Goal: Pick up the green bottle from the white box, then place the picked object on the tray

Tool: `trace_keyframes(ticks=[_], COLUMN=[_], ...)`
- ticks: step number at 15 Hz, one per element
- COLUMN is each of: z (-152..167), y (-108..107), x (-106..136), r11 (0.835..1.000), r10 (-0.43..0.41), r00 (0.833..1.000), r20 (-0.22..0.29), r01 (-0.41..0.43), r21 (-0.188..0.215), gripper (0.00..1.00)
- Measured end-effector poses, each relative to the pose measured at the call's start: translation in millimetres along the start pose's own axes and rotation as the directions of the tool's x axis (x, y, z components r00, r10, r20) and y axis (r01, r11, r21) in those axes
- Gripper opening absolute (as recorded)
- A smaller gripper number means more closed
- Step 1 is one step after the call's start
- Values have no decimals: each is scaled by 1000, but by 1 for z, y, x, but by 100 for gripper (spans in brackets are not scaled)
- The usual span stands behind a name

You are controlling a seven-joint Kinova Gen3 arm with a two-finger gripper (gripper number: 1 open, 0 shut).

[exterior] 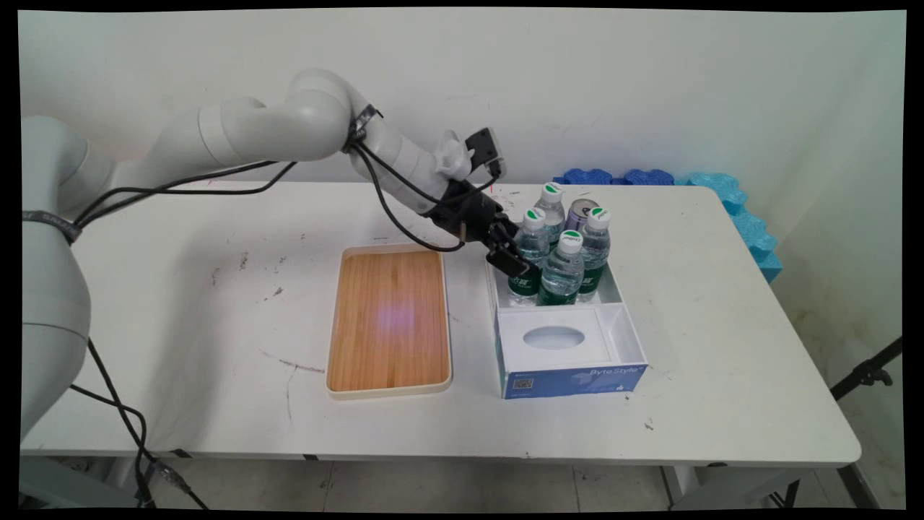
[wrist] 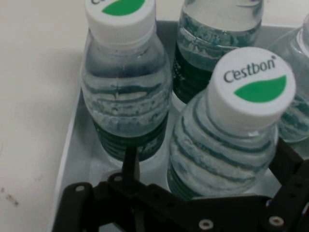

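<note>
My gripper (exterior: pixel 515 264) reaches down into the back part of a white open box (exterior: pixel 626 318), where several clear water bottles with white and green caps stand close together. Its fingers are open on either side of the left bottle (exterior: pixel 533 245). In the hand view that bottle (wrist: pixel 231 140), its cap lettered Cestbon, stands between the left finger (wrist: pixel 130 164) and the right finger (wrist: pixel 289 164) of my gripper (wrist: pixel 210 162). Another bottle (wrist: pixel 125 101) stands just beyond the left finger. A silver can (exterior: pixel 581 213) is behind the bottles.
A blue and white tissue box (exterior: pixel 570 379) fills the front part of the white box. A wooden tray with a cream rim (exterior: pixel 390 390) lies to the left of it. Blue foam pieces (exterior: pixel 729 191) lie at the table's far right edge.
</note>
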Motion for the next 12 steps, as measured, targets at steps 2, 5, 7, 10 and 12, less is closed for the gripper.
trace_keyframes(ticks=[2,5,7,10,12], z=[6,14,17,20,21], y=[-2,-3,-3,-2,-1], x=[-1,-3,-3,-3,-4], r11=[1000,1000,1000,1000,1000], r10=[8,14,15,15,15], r00=[1000,1000,1000,1000,1000], r20=[-4,-11,-14,-21,-25], r01=[-8,-14,-15,-16,-16], r21=[-3,-9,-11,-18,-21], gripper=[100,100,0,0,0])
